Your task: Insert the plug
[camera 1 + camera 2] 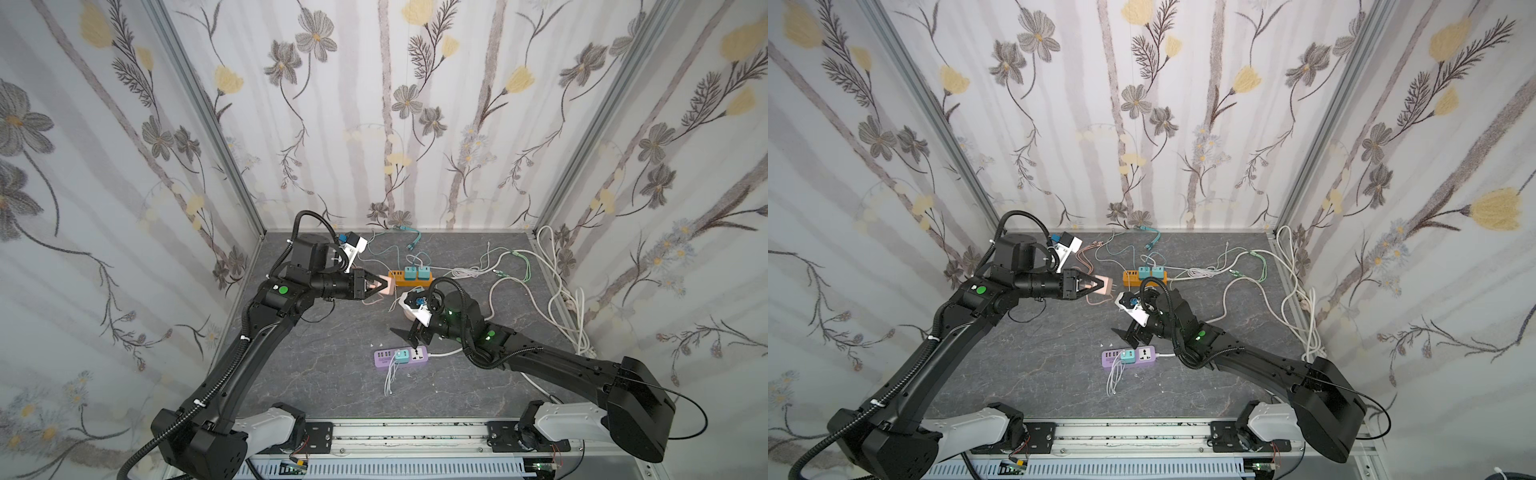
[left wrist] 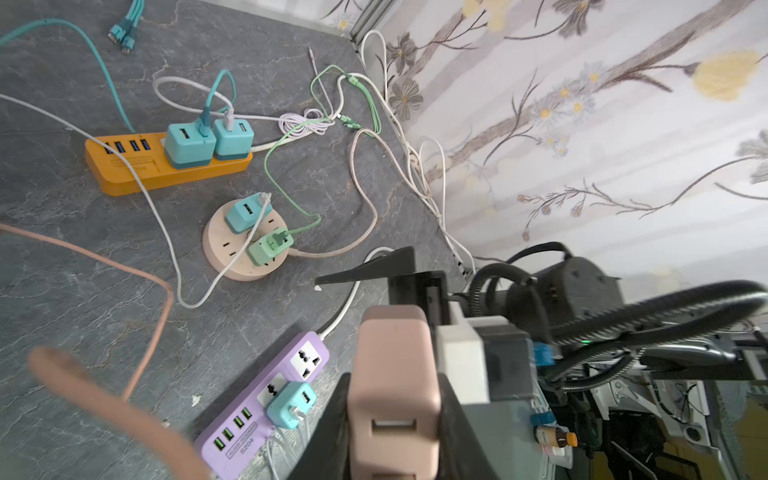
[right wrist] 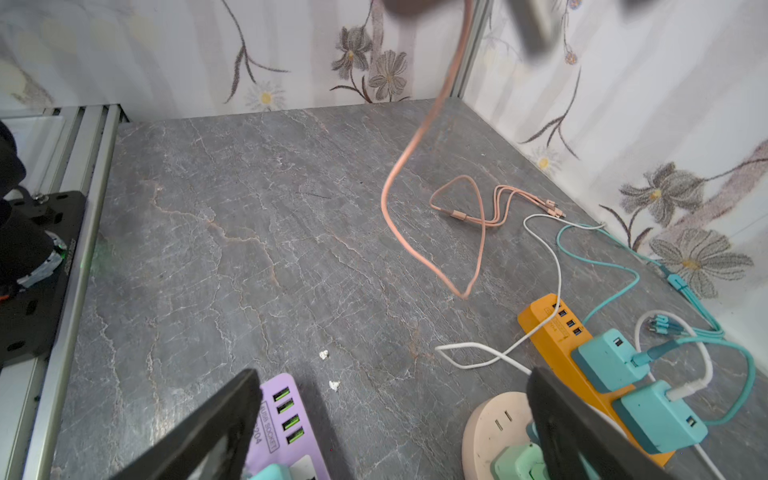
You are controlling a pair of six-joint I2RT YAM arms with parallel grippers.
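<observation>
My left gripper (image 1: pixel 380 286) is shut on a pink plug (image 1: pixel 385 286), held above the table near the orange strip. In the left wrist view the black fingers (image 2: pixel 338 419) press both sides of the plug (image 2: pixel 392 365), and its pink cable (image 2: pixel 153 332) trails down to the table. A purple power strip (image 1: pixel 401 357) lies nearer the front, with a teal adapter (image 2: pixel 291 405) in it and white sockets (image 2: pixel 307 359) showing. My right gripper (image 1: pixel 409 338) hovers just behind the purple strip (image 3: pixel 282 419), jaws wide open and holding nothing.
An orange strip (image 1: pixel 409 279) with two teal adapters lies at the back middle. A round pink socket (image 2: pixel 232 249) holding a teal and a green adapter sits under the right wrist. Loose white, green and teal cables (image 1: pixel 519 266) spread across the back right.
</observation>
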